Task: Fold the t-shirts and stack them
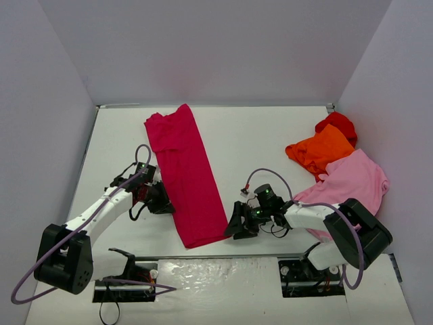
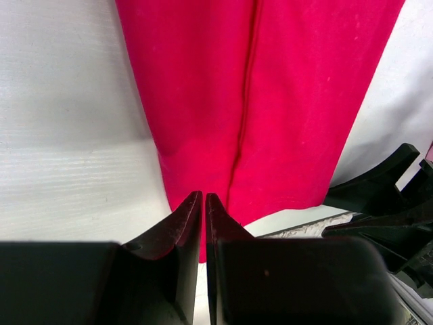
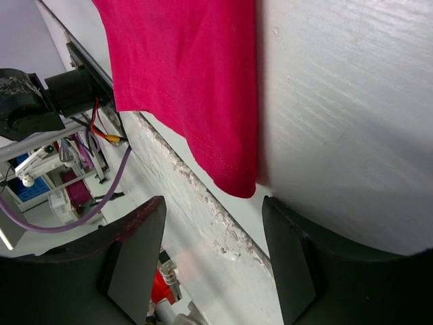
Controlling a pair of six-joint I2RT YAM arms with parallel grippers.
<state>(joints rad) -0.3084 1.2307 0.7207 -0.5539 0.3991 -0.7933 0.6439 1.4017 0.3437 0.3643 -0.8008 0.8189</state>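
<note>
White table (image 1: 270,135) with a faint woven grain, boxed in by plain pale walls (image 1: 203,47) on three sides; its near edge is chipped and rough in the right wrist view.

Against the left edge of the crimson shirt (image 1: 186,172), toward its near end, sits the left gripper (image 1: 162,201). Its jaws are pressed almost together with only a sliver of gap. The left wrist view puts the tips right at the cloth's hem, and I cannot tell whether any cloth is nipped between them.

The crimson shirt itself lies flat as a long narrow strip, folded lengthwise, running from the far wall side down toward the near edge and slanting a little rightward as it comes.

At the shirt's near right corner is the right gripper (image 1: 237,227), jaws spread wide, the corner of the hem lying just ahead of the gap.

Well to the right of the crimson shirt lie three more shirts, overlapping in a heap: an orange shirt (image 1: 318,150), a red shirt (image 1: 340,124) behind it, and a pink shirt (image 1: 352,179) nearest.
</note>
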